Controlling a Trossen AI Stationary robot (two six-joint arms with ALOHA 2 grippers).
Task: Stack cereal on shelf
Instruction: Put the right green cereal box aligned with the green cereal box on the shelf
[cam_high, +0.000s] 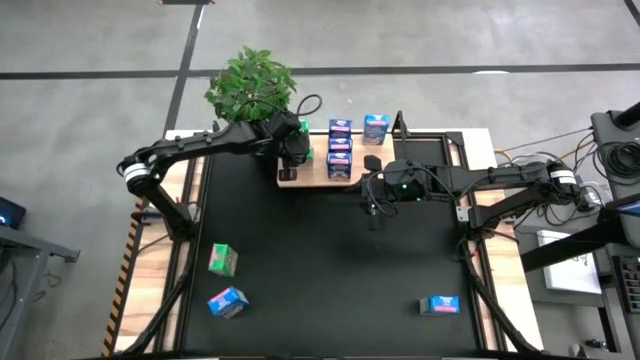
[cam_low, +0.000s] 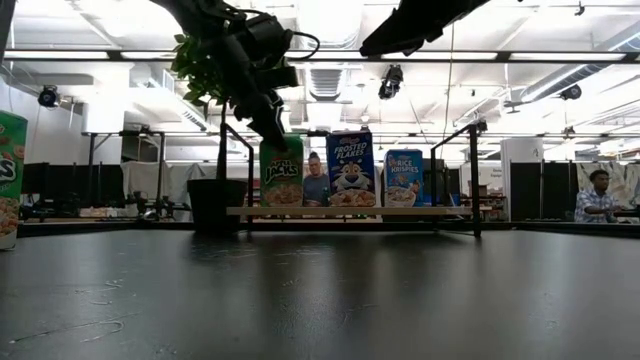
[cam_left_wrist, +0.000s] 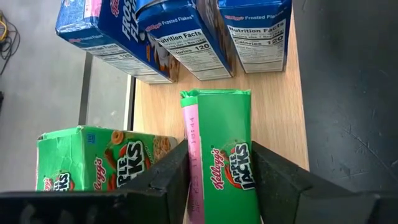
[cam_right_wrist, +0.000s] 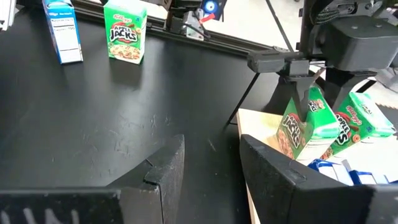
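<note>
Left wrist view: left gripper (cam_left_wrist: 217, 177) clamps a green Apple Jacks carton (cam_left_wrist: 224, 155) upright on the shelf (cam_left_wrist: 273, 106).
Another green carton (cam_left_wrist: 93, 155) stands beside it; blue cartons (cam_left_wrist: 186, 37) line the shelf toward 12 o'clock. Right gripper (cam_right_wrist: 208, 165) hangs open at 3 o'clock of the shelf.

Potted plant (cam_high: 252, 82), leafy green, stands at the far edge of the desk, toward its left corner; dark pot (cam_low: 212, 205) visible in the low view. Large black mat (cam_high: 330, 270) covers most of the desk top. Person in a checked shirt (cam_low: 597, 200) sits in the room beyond the desk's right edge.
</note>
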